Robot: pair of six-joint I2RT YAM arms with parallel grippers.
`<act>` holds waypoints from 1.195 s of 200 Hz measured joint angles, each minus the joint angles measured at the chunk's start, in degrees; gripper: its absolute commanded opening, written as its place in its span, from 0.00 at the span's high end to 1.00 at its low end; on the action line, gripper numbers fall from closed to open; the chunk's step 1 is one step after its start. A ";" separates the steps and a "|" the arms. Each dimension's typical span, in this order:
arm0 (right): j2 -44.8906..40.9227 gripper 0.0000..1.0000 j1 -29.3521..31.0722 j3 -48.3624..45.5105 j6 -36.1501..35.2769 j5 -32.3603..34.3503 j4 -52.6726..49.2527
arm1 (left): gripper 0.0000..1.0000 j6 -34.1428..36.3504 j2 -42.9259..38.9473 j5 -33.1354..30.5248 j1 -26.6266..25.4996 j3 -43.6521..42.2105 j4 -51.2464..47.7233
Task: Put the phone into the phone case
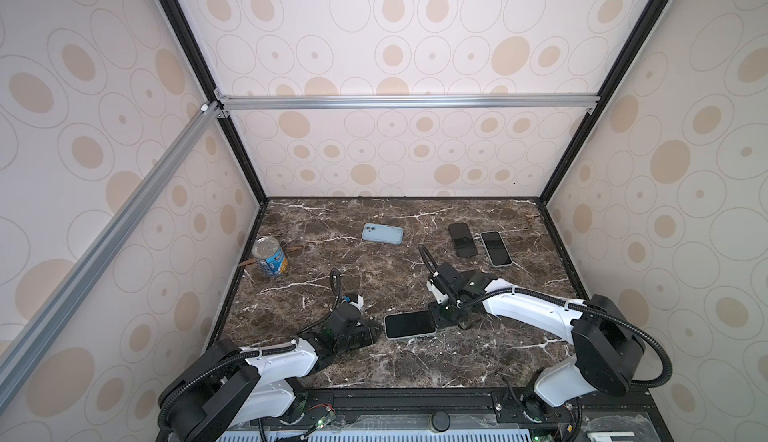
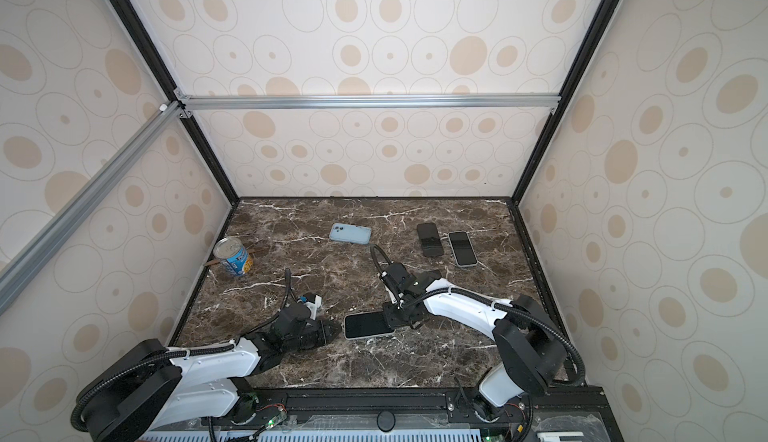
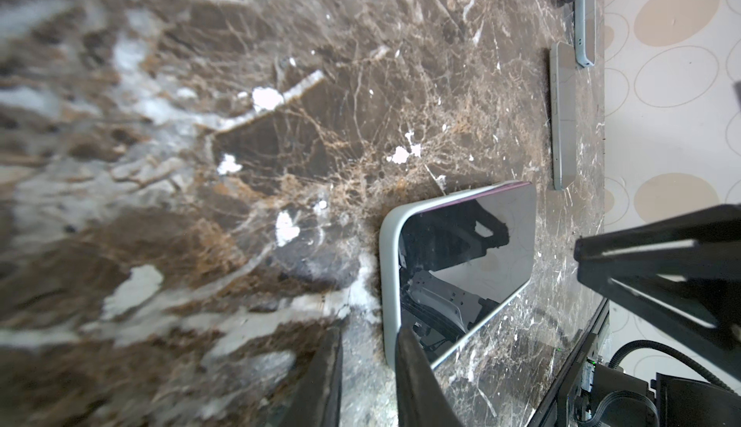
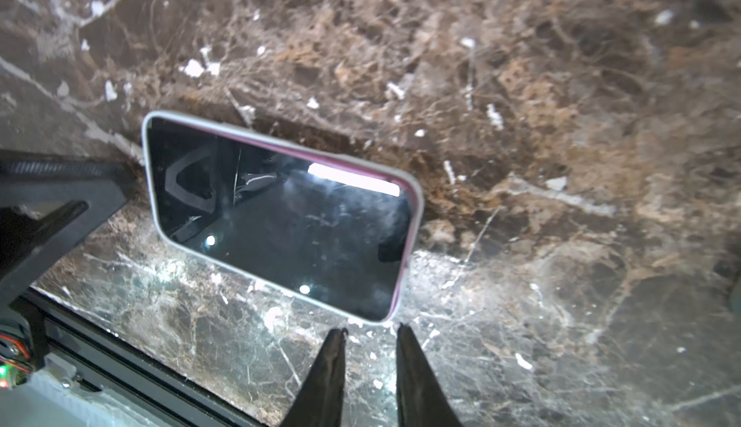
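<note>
Right gripper (image 4: 371, 330), its jaws a narrow slit with nothing between them, hovers just off one end of the phone case (image 3: 389, 264). The left gripper (image 3: 369, 340), equally narrow and empty, sits at the case's opposite end, with one fingertip (image 3: 405, 348) overlapping its rim. On the marble table (image 1: 415, 361), a can (image 1: 270, 256) and a blue-backed handset (image 1: 382, 234) lie well apart from the case, on its far side. The phone (image 4: 280, 220) lies screen-up inside the case, flat on the table between the two grippers. A pink edge (image 4: 280, 148) of the phone shows against the case's far long rim, so I judge that side may not be fully seated. I would brace the case with one gripper and press down gently along that rim, with fingers flat and force light, so the case does not skid and the glass is not chipped.
</note>
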 measured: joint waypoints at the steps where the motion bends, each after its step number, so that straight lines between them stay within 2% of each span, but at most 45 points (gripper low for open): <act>1: 0.00 0.76 -0.15 -0.13 0.02 -0.11 0.11 | 0.74 0.00 0.00 -0.02 0.00 0.02 -0.02; 48: 2.36 0.80 -4.39 -1.38 -0.63 -4.74 3.76 | 0.73 0.72 1.42 0.28 0.00 2.19 -1.51; 91: 7.72 0.82 -5.16 -0.57 -1.92 -8.70 6.27 | 0.73 1.20 4.31 0.74 0.00 4.02 -1.29; 106: 8.94 0.85 -5.42 0.46 -2.40 -9.79 6.69 | 0.74 1.25 5.16 1.05 0.00 4.22 -0.46; 116: 9.51 0.89 -5.57 0.85 -2.84 -10.54 6.95 | 0.75 1.25 5.81 1.38 0.00 4.26 0.33; 154: 9.86 0.89 -6.49 0.96 -3.04 -12.09 6.58 | 0.77 1.22 7.39 0.94 0.22 4.22 2.75; 195: 10.43 0.88 -6.23 0.96 -3.10 -11.26 6.36 | 0.77 1.20 7.78 0.66 0.24 3.50 4.87; 239: 12.04 0.87 -1.51 4.37 -3.21 -2.64 1.88 | 0.77 1.20 7.85 0.57 0.24 3.41 5.16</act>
